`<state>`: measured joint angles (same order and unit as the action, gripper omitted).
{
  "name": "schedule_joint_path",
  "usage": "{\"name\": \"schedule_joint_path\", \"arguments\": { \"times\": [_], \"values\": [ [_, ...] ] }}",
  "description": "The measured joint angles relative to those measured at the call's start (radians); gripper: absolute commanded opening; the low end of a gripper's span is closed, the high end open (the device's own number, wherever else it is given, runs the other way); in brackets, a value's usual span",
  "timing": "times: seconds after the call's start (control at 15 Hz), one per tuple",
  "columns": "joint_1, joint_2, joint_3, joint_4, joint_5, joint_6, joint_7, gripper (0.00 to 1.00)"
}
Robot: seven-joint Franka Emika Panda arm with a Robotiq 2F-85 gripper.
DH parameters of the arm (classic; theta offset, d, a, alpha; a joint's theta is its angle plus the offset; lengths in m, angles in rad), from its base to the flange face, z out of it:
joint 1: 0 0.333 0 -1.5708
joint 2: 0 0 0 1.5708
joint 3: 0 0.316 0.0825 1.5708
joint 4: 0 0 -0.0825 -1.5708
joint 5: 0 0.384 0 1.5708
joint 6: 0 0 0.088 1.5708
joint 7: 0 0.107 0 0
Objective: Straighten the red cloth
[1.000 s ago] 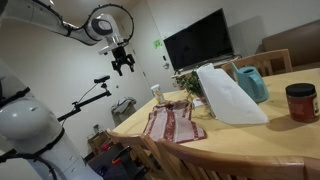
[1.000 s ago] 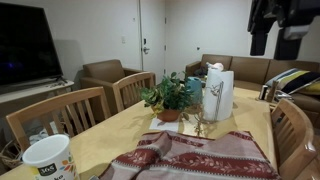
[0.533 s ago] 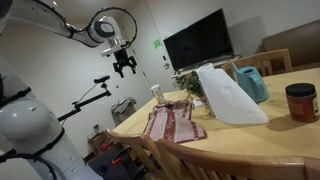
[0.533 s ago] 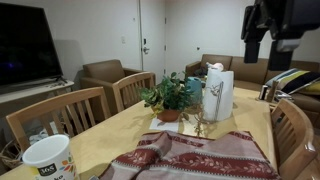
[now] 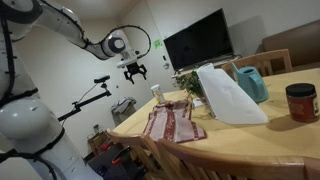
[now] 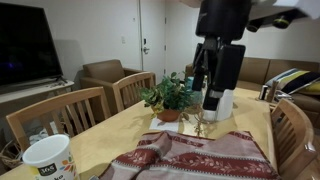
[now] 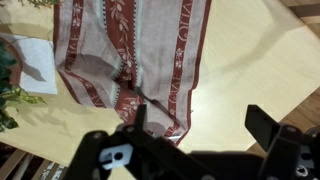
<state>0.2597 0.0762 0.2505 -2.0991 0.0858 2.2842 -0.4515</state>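
Hovering over the red cloth (image 7: 140,50), jaws apart, its far edge cropped.

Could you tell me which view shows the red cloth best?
The wrist view: it looks straight down on the red cloth, showing its stripes and a central wrinkle. In an exterior view it lies small and oblique; in an exterior view the frame crops it.

A: Bright or dim?
B: Warm, even room light; soft shadows on the pale wooden surface (image 7: 240,90).
A: Sharp?
B: Grainy throughout; the black metal jaws blur near the wrist lens.
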Motion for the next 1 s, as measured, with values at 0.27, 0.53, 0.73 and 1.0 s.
{"name": "schedule_joint_path", "arguments": {
  "times": [0.27,0.53,0.73,1.0],
  "values": [
    [-0.005,0.079,-0.001,0.013,-0.041,0.032,0.01,1.0],
    [-0.007,0.103,-0.001,0.026,-0.041,0.031,0.01,1.0],
    [-0.007,0.103,-0.001,0.03,-0.041,0.03,0.01,1.0],
    [-0.02,0.151,0.001,0.034,-0.027,0.05,-0.02,1.0]
  ]
}}
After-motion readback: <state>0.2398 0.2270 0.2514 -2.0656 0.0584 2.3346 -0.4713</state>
